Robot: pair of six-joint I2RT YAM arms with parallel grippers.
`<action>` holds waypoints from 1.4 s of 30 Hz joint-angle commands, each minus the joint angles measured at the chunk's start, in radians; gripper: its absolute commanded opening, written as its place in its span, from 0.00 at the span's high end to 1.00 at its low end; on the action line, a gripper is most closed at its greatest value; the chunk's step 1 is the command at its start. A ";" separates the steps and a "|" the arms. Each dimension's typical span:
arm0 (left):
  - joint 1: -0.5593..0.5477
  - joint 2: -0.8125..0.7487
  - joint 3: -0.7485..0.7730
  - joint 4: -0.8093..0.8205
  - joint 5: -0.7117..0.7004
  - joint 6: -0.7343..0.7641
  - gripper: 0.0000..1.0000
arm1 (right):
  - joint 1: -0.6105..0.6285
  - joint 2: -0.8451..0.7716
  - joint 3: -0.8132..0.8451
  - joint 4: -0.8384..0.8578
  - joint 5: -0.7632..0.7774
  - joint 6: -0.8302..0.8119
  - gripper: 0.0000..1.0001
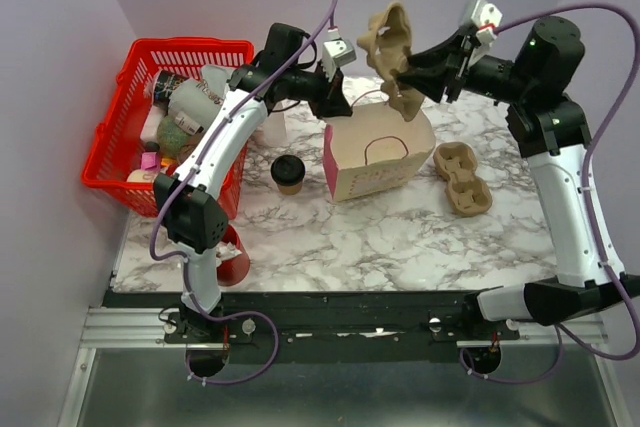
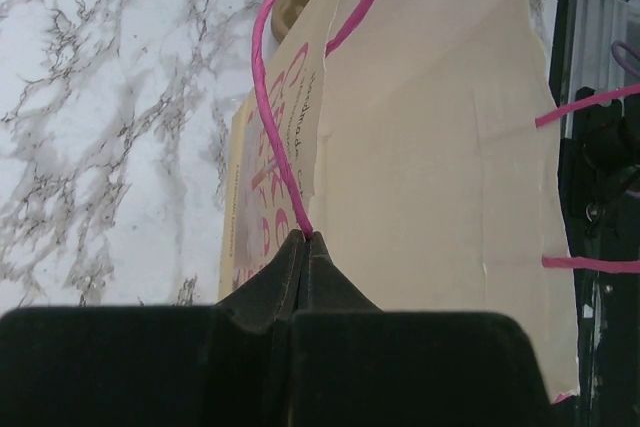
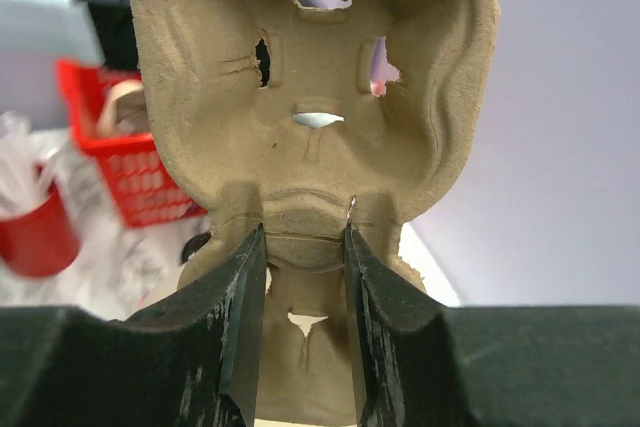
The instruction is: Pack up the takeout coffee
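At the far left a red basket (image 1: 215, 49) full of mixed items sits on the marble counter (image 1: 380, 237). In front of it a red cup (image 1: 236, 265) stands near the counter's near edge, partly hidden by the left arm. The right wrist view shows white sticks in it.

The left arm reaches over the basket's right side toward the middle. The left end effector (image 1: 338, 109) is at the top edge of the bag (image 1: 375, 152). In the left wrist view its fingers (image 2: 290, 277) are pressed together, pinching the bag's pink handle (image 2: 262, 97) where the cord meets the paper.

The coffee (image 1: 288, 174) stands upright on the counter with its black lid on. It is just left of the bag, right of the basket's near corner, and below the left arm's wrist. Neither end effector touches it.

The bag is tan with pink print and stands in the middle of the counter.

Above the bag's far side, the right end effector (image 1: 405, 75) holds a pulp carrier (image 1: 385, 32) lifted off the counter. In the right wrist view the fingers (image 3: 240, 297) clamp a narrow ridge near the carrier's lower middle, so the gap between them is narrow, and the cup wells face the camera.

A second carrier (image 1: 462, 179) lies flat on the counter just right of the bag, untouched.
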 commanded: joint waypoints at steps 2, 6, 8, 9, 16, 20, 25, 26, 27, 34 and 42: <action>-0.012 -0.042 -0.015 -0.003 0.028 0.029 1.00 | 0.021 0.047 -0.082 -0.104 -0.246 -0.217 0.99; -0.014 -0.065 -0.046 -0.009 0.041 0.033 1.00 | 0.058 0.055 -0.083 -0.251 -0.264 -0.473 0.99; -0.014 -0.079 -0.058 -0.015 0.046 0.035 1.00 | 0.073 0.061 -0.071 -0.335 -0.267 -0.544 0.99; -0.014 -0.085 -0.064 -0.015 0.046 0.033 1.00 | 0.081 0.063 -0.065 -0.366 -0.269 -0.610 1.00; -0.022 -0.123 -0.118 -0.011 0.055 0.033 1.00 | 0.153 0.087 -0.073 -0.564 -0.223 -0.793 0.99; -0.025 -0.158 -0.158 -0.006 0.060 0.039 1.00 | 0.164 0.109 -0.071 -0.627 -0.181 -0.831 0.99; -0.029 -0.198 -0.202 -0.005 0.064 0.045 1.00 | 0.174 0.119 -0.065 -0.690 -0.106 -0.914 1.00; -0.031 -0.201 -0.207 -0.009 0.066 0.048 1.00 | 0.179 0.122 -0.059 -0.728 -0.095 -0.934 0.99; -0.034 -0.206 -0.210 -0.009 0.065 0.050 1.00 | 0.183 0.122 -0.057 -0.745 -0.062 -0.966 1.00; -0.054 -0.241 -0.241 -0.024 0.015 0.073 1.00 | 0.260 0.129 -0.059 -0.848 0.084 -1.011 0.99; -0.066 -0.273 -0.281 -0.037 -0.041 0.090 1.00 | 0.332 0.136 -0.022 -0.902 0.243 -0.916 1.00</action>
